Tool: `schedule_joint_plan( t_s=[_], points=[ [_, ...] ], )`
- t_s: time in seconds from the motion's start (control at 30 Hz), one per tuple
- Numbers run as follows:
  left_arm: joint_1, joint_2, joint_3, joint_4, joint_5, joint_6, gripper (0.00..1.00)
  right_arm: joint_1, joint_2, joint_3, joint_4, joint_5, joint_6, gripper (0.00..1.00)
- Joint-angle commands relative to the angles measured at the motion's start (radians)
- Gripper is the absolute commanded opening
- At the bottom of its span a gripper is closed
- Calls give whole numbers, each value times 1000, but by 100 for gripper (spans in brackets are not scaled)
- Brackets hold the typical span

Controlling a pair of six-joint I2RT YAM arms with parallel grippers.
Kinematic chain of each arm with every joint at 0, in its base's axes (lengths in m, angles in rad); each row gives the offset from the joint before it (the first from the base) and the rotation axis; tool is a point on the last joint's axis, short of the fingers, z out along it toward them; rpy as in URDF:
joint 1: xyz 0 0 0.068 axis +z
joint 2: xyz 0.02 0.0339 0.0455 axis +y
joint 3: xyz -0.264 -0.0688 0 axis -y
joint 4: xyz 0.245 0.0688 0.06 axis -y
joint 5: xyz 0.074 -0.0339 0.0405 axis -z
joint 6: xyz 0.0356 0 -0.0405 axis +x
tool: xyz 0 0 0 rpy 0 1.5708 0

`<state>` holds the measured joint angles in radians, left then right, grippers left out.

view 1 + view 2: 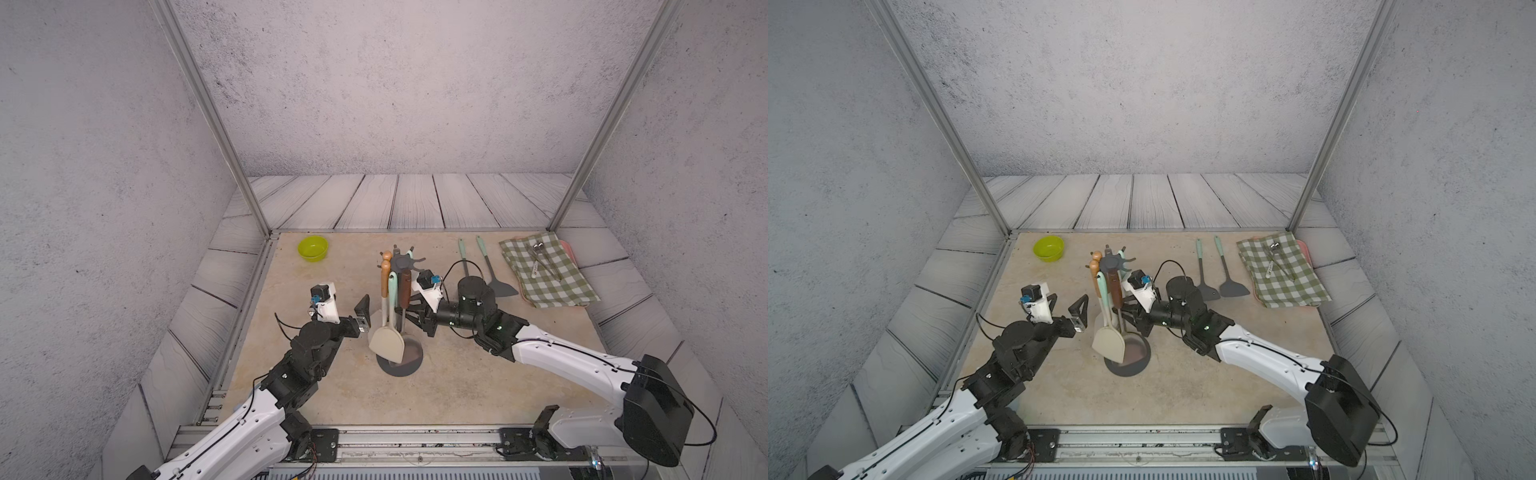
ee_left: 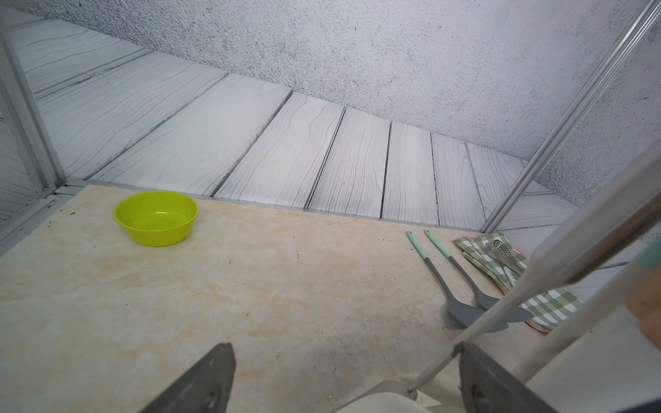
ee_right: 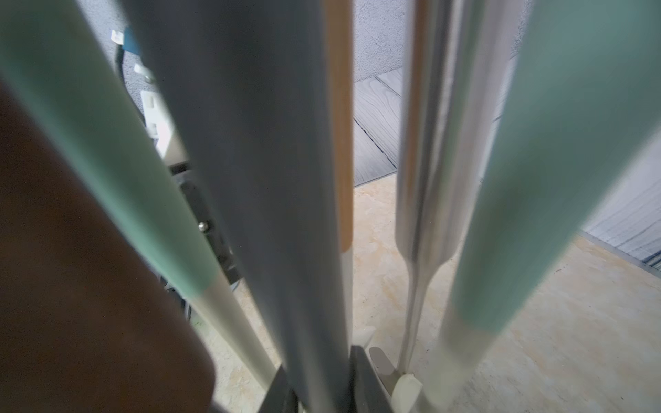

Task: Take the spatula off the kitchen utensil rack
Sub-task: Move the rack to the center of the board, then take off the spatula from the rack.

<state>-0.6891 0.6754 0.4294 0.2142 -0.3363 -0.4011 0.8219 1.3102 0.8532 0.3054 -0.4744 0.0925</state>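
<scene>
One cream spatula (image 1: 387, 341) hangs from the grey rack (image 1: 401, 262).

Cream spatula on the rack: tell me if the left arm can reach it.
Probably yes: the left tool stands open beside the cream spatula, nothing between them; the right tool grips the kitchen utensil rack.

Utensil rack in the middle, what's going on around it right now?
The right gripper is shut on the pole of the kitchen utensil rack, apparently steadying it. The left gripper is wide open beside the cream spatula, which hangs on the rack with other utensils. That spatula is not off yet.
</scene>
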Motion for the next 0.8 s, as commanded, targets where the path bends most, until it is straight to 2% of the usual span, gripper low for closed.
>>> schedule_joint_plan(
  t_s=[0.0, 0.17, 0.27, 0.37, 0.77],
  points=[
    [5, -17, -15, 24, 12, -1, 99, 27, -44, -8, 49, -14, 59, 0],
    [5, -22, -21, 41, 38, -1, 99, 42, -52, -23, 29, 7, 45, 5],
    [5, -16, -21, 46, 43, -2, 99, 43, -60, -25, 6, 32, 36, 23],
    [5, -14, -21, 51, 51, -2, 99, 42, -77, -26, -27, 58, 25, 36],
    [4, -136, -18, -7, 80, -63, 99, 42, -228, -79, -147, 138, -6, 55]
  ],
)
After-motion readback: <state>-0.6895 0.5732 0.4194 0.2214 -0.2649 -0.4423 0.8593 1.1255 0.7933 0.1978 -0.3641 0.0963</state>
